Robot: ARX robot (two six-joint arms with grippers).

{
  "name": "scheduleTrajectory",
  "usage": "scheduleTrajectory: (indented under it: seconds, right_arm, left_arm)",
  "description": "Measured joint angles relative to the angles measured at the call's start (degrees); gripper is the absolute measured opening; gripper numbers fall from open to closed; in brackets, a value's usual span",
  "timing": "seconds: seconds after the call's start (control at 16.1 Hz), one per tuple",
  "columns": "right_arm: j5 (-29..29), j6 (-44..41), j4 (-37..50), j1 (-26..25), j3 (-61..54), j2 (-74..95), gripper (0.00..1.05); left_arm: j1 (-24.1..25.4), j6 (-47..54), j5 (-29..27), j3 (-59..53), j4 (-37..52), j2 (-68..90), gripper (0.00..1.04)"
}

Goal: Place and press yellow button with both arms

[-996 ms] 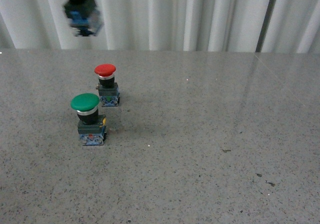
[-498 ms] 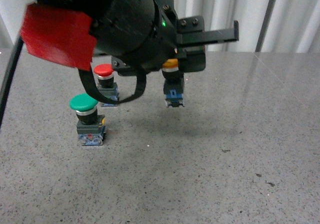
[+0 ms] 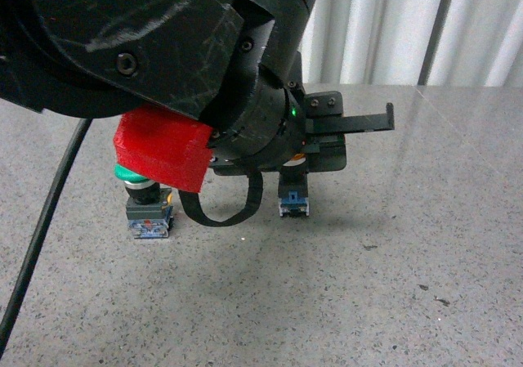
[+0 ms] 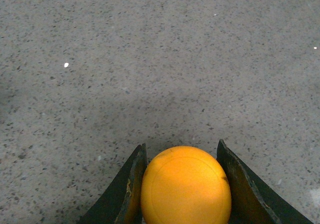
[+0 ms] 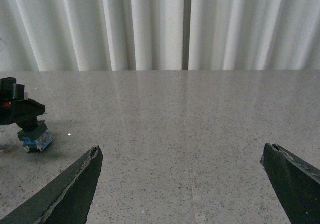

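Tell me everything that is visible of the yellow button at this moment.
The yellow button has a wide, orange-yellow domed cap, plastic by its look, above a dark block base with blue parts. It is roughly upright, to the right of the green button. The left claw is shut on the cap, one finger on each side. Whether the base touches the table is not clear.

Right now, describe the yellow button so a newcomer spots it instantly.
Over the speckled grey table, find the big black left arm. The left gripper at its tip clamps the yellow button by its cap. Its neighbour, the green button, stands free on the table; this one has a yellow-orange cap and is the only one held.
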Motion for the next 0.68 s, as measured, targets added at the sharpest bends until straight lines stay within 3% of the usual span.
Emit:
scheduleTrajectory:
  seconds: [0.12, 0.5, 0.68]
  right_arm:
    - [0.0, 0.0, 0.0, 0.0, 0.0, 0.0, 0.98]
    - [0.0, 0.0, 0.0, 0.0, 0.0, 0.0, 0.98]
    - [0.0, 0.0, 0.0, 0.0, 0.0, 0.0, 0.98]
  left_arm:
    - [-0.5, -0.1, 0.1, 0.7, -0.1, 0.3, 0.4]
    - [-0.5, 1.6, -1.4, 0.0, 1.2, -2.4, 1.0]
    - [3.3, 8.2, -6.6, -5.8, 5.3, -16.3, 0.98]
